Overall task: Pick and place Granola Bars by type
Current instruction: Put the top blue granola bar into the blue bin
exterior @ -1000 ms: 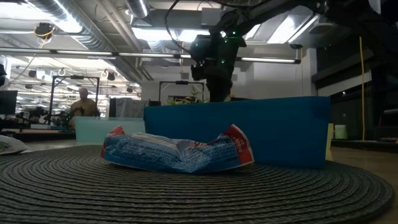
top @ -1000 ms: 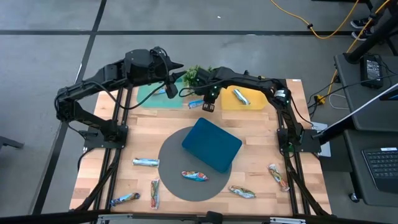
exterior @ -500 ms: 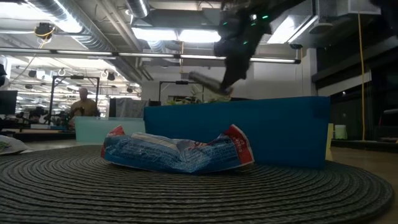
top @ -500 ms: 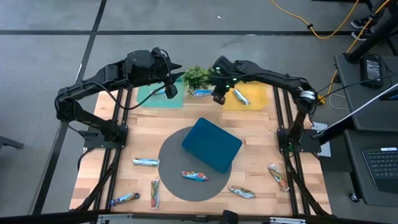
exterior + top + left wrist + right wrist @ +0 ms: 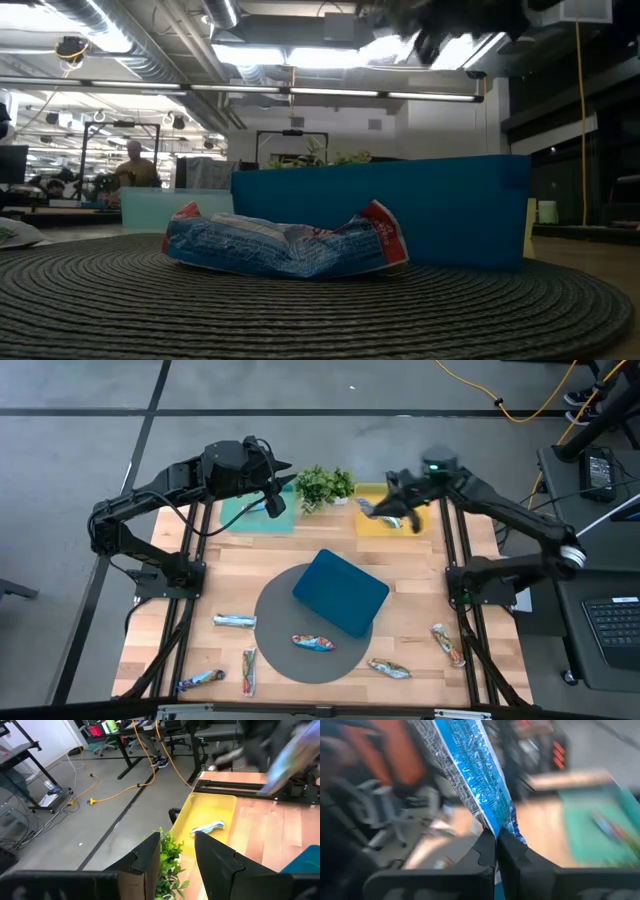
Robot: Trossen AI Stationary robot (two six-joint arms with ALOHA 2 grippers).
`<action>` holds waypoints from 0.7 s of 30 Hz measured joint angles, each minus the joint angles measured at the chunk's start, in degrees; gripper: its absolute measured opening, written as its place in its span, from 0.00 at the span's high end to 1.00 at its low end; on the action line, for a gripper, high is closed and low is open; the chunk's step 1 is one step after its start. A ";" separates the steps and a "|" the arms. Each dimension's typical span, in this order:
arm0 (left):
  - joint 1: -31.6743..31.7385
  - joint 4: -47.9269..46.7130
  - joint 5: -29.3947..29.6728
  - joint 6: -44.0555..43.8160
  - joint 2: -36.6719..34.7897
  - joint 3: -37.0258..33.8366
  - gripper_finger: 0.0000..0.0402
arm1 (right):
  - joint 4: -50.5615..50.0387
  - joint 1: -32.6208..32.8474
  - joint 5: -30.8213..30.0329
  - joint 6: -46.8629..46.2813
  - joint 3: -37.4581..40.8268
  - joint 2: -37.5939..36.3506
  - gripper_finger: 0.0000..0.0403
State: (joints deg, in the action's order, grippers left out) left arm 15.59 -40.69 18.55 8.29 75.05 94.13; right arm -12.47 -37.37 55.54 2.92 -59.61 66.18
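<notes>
- Fingers of the right gripper [image 5: 495, 845] pinched tight on a blue-print granola bar [image 5: 470, 775]; the bar sticks out past the fingertips.
- High view: right gripper [image 5: 385, 512] is raised over the yellow tray [image 5: 425, 523] at the far right of the bench [image 5: 420, 605], held bar [image 5: 378, 510] blurred beneath it.
- One blue-print bar [image 5: 207, 827] already lies in the yellow tray, seen clearly from the left wrist.
- Left gripper [image 5: 273, 503] hangs over the green tray [image 5: 240, 518] at the far left; its fingers [image 5: 150, 855] stand partly apart with nothing seen between them.
- A bar [image 5: 262, 506] lies in the green tray near the left gripper; print not readable.
- Small leafy plant [image 5: 322, 485] stands between the two trays.
- Blue box [image 5: 341, 592] sits tilted on the round grey mat [image 5: 275, 635] mid-bench.
- One red-and-blue bar [image 5: 313, 643] lies on the mat near the box's front edge; low view shows it crumpled [image 5: 285, 245] in front of the box.
- Loose bars on bare bench wood: one left of the mat [image 5: 234, 621], two at the front left [image 5: 199, 680] [image 5: 249, 670], one at the mat's front right edge [image 5: 389, 669], one at the right side [image 5: 447, 644].
- Low view: a person [image 5: 133, 165] is in the room beyond the bench.
</notes>
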 joint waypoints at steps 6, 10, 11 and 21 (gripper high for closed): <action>0.00 0.00 0.00 0.00 0.00 0.00 0.71 | 11.87 -0.60 10.84 -3.96 5.78 -9.66 0.98; -0.02 0.00 0.00 0.00 0.00 0.00 0.71 | 13.14 -0.60 11.16 -7.01 7.13 -13.16 0.98; -0.01 0.00 0.00 0.00 0.00 0.00 0.71 | 13.14 -0.60 11.19 -7.26 7.17 -13.70 0.98; -0.02 0.00 -0.02 0.00 -0.02 0.00 0.71 | 13.54 0.26 9.73 -11.84 7.19 -15.24 0.98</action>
State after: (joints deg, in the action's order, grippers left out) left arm 15.57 -40.69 18.52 8.29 75.02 94.13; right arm 1.07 -37.11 65.27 -8.92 -52.42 50.95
